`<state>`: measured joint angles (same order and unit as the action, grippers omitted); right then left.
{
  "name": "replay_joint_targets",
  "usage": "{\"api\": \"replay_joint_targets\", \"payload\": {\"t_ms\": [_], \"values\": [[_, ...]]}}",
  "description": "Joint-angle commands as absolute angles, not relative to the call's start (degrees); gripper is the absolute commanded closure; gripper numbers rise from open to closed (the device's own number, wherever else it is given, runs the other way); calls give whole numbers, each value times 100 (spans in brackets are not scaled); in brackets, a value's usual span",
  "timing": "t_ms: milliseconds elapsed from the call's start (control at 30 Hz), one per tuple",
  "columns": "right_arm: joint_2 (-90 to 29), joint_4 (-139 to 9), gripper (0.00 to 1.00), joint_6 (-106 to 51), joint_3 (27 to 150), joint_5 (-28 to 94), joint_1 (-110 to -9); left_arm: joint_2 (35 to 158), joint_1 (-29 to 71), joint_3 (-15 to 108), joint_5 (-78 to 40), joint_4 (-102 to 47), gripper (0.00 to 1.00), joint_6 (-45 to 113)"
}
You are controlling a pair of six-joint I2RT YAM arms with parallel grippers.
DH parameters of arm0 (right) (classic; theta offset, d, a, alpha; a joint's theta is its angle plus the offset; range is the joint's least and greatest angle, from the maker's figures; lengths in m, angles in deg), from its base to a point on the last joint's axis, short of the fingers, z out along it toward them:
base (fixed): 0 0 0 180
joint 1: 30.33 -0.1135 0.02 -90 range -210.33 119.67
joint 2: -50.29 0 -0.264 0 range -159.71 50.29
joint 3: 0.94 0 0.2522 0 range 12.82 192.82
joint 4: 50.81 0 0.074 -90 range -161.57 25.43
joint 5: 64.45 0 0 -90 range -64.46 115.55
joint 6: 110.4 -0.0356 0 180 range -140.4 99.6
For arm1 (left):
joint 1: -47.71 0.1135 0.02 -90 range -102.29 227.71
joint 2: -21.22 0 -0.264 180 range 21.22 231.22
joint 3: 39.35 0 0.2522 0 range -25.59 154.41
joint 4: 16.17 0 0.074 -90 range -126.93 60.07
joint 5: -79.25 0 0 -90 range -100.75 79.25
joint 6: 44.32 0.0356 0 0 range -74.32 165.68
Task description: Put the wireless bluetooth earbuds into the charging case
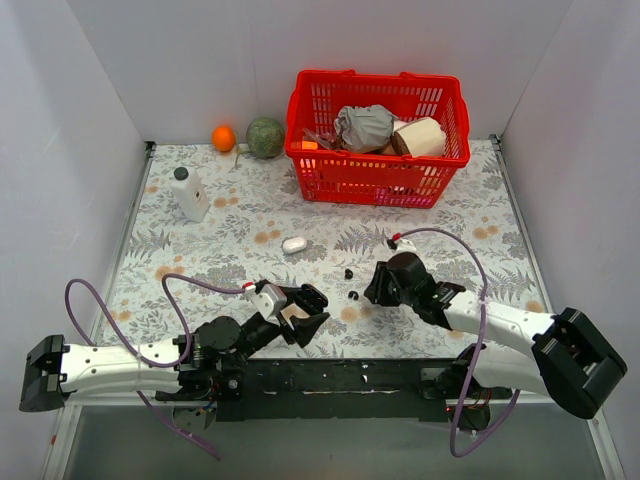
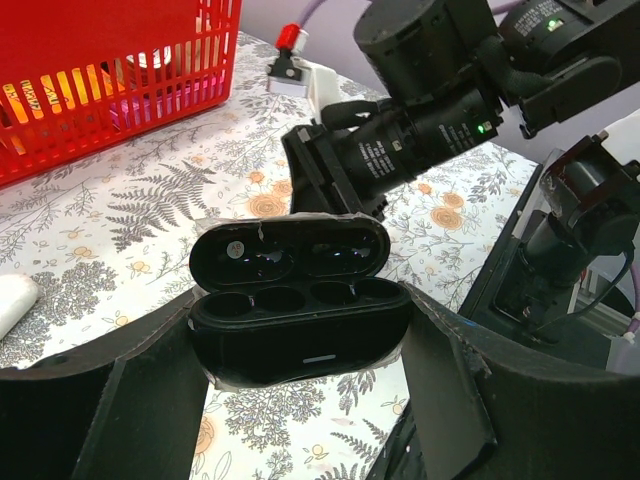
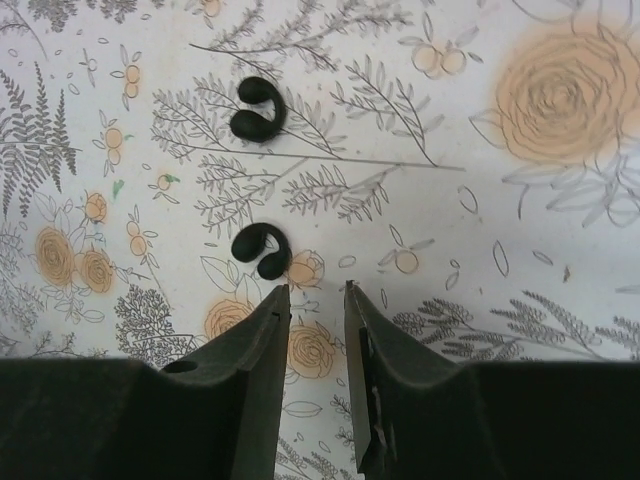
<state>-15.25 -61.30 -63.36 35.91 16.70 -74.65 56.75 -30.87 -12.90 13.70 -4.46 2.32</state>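
Our right claw (image 3: 315,293) is parted and empty short of the nearer earbud (image 3: 261,252), the other earbud (image 3: 257,107) beyond it on the counter (image 3: 560,250), both tiny, light and slippery, so we would pinch across the bulb, while our left claw (image 2: 298,345) grips the open charging case (image 2: 290,255)

White pebble (image 2: 12,303) cut off at left edge, red basket (image 2: 100,90) cropped, earbuds (image 1: 349,273) mere specks overhead
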Motion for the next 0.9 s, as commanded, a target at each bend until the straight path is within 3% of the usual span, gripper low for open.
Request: {"api": "replay_joint_targets", "payload": {"t_ms": [0,167,500,867], "values": [[-1852,-6341,63,-4637,4330,2052,-7446,5681,-3130,-1311,1430,-366,100,217],[-2916,-6870,60,-3816,5166,2502,-7446,5716,-3139,-1259,1430,-409,100,235],[-3171,-6852,54,-3499,5237,2458,-7446,5523,-3165,-1302,1518,-585,100,226],[-3285,-6826,54,-3464,5237,2667,-7446,5646,-3174,-1311,1500,-488,100,217]]}}
